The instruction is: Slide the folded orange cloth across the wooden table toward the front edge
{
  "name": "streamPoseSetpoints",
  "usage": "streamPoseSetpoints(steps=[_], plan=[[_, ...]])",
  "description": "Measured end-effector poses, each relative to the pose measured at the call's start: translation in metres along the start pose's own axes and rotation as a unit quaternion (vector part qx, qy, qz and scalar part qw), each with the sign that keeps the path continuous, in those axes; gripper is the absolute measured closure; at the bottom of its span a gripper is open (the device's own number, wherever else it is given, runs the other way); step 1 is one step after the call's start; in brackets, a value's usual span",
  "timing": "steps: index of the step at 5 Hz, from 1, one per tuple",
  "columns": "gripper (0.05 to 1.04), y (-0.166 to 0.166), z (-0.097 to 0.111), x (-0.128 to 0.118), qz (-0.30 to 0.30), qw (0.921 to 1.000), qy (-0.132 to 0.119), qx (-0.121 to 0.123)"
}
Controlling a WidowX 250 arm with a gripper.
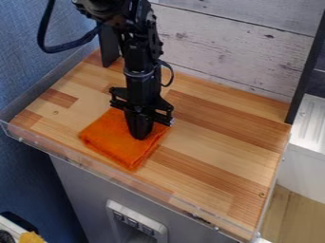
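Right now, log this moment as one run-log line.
tool: pointing down over orange cloth | contact: unclear | orange cloth: folded, flat on wooden tabletop | behind: pale plank wall

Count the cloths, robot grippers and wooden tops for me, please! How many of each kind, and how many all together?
Orange cloths: 1
Black robot grippers: 1
Wooden tops: 1
Total: 3

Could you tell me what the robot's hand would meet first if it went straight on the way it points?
The folded orange cloth below the hand, I think; they may already touch, depth is unclear.
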State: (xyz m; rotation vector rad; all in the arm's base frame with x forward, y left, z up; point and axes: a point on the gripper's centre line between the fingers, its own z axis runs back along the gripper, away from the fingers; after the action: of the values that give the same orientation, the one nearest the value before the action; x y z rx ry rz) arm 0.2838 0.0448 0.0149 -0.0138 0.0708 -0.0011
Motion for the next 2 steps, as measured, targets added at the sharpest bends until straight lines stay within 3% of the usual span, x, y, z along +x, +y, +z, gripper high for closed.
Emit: streamPoseSetpoints(steps=[2], plan=[[0.298,-0.012,0.046,-0.002,0.007,0.9998,-0.016,0.013]])
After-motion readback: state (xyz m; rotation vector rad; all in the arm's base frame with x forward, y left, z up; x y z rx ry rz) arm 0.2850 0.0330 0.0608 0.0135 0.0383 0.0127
